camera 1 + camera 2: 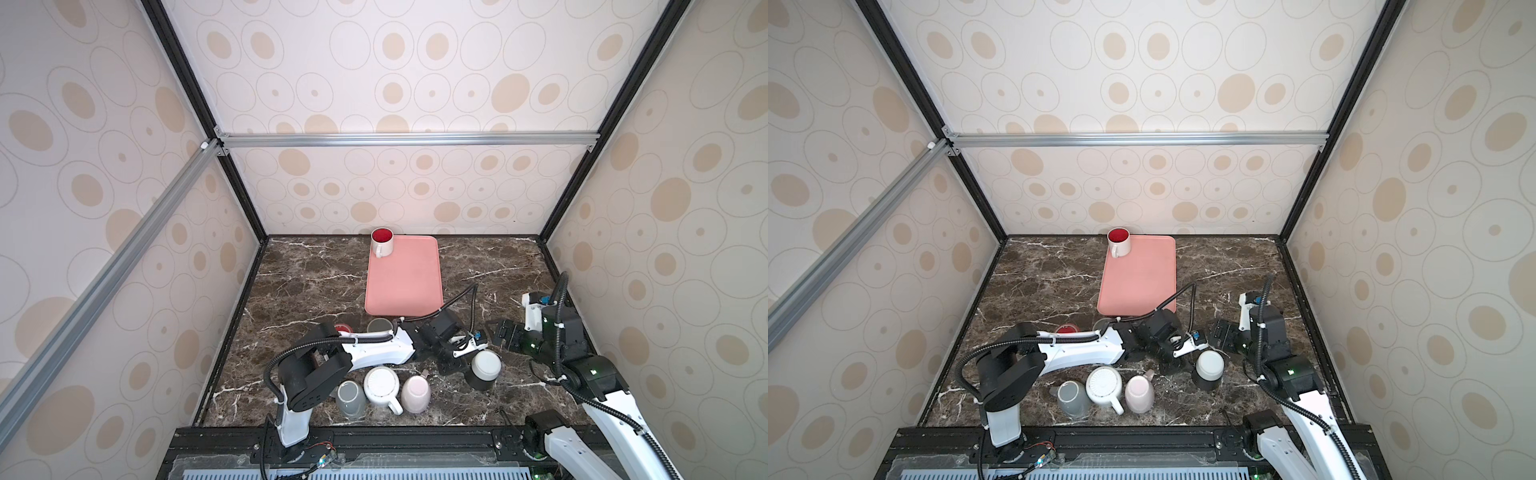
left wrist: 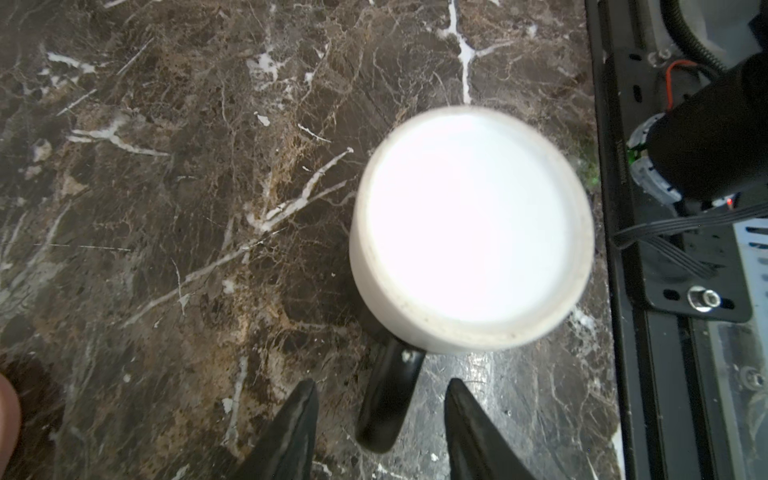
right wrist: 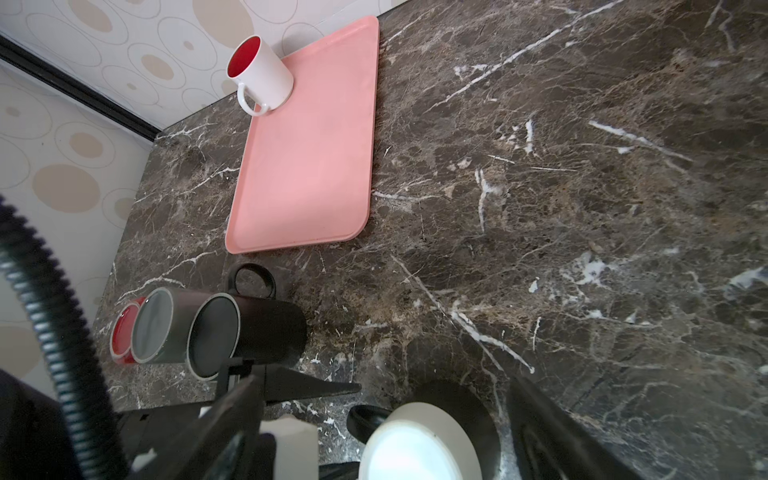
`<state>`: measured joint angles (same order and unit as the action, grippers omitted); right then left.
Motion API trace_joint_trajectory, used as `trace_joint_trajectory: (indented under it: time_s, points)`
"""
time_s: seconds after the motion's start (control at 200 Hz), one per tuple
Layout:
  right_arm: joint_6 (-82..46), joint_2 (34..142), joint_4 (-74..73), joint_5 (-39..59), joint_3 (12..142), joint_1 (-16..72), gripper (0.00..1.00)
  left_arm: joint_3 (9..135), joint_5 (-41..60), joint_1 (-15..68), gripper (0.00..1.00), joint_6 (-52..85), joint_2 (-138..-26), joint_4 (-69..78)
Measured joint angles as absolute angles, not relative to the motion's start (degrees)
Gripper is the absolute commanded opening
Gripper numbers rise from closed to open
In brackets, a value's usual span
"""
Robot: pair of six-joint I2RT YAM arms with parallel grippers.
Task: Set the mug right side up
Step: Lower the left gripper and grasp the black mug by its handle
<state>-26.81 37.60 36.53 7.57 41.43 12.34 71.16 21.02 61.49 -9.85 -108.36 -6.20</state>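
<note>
In both top views the upside-down black mug (image 1: 484, 368) stood white bottom up near the front of the desk (image 1: 316, 282), with the left claw (image 1: 460, 356) just beside it and the right claw (image 1: 500, 332) spread wide nearby, holding nothing. In the left wrist view the left claw's fingers (image 2: 297, 432) stood apart either side of the mug's handle (image 2: 386, 407), touching neither. In the right wrist view the mug sat well apart from the pink tray (image 3: 307, 158).

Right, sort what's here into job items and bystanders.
Job: upside-down black mug with white base; left gripper straddling its handle.
Bystanders: rectangular pink tray; upright white mug with red inside; inverted grey mug; inverted white mug; inverted pale pink mug; right gripper.
</note>
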Motion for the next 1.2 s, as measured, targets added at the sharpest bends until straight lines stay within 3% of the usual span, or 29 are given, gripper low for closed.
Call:
trace_joint_trajectory:
  time_s: [0.215, 0.365, 0.53, 0.645, 0.86, 1.2]
  points:
    - [-26.7, 37.4, 37.3, 7.5, 41.4, 12.1, 0.94, 71.8, 22.7, 61.6, 0.34, -9.9, -110.2, -6.1]
    - [-26.7, 37.8, 37.3, 7.6, 41.5, 11.9, 0.94, 72.9, 23.3, 61.8, 0.32, -10.0, -111.6, -6.3]
    - [-26.7, 38.3, 37.4, 7.7, 41.5, 11.9, 0.94, 73.1, 23.7, 62.3, 0.23, -10.0, -112.0, -6.3]
    - [-26.7, 38.5, 37.5, 7.8, 41.5, 11.9, 0.94, 73.3, 23.5, 62.7, 0.11, -9.9, -112.2, -6.2]
    - [-26.7, 39.1, 37.5, 8.0, 41.5, 11.9, 0.94, 73.4, 22.9, 63.0, 0.00, -10.0, -112.2, -5.8]
    - [-28.4, 37.5, 35.8, 7.5, 41.6, 11.9, 0.93, 67.6, 17.4, 63.8, 0.00, -9.0, -108.8, 0.1]
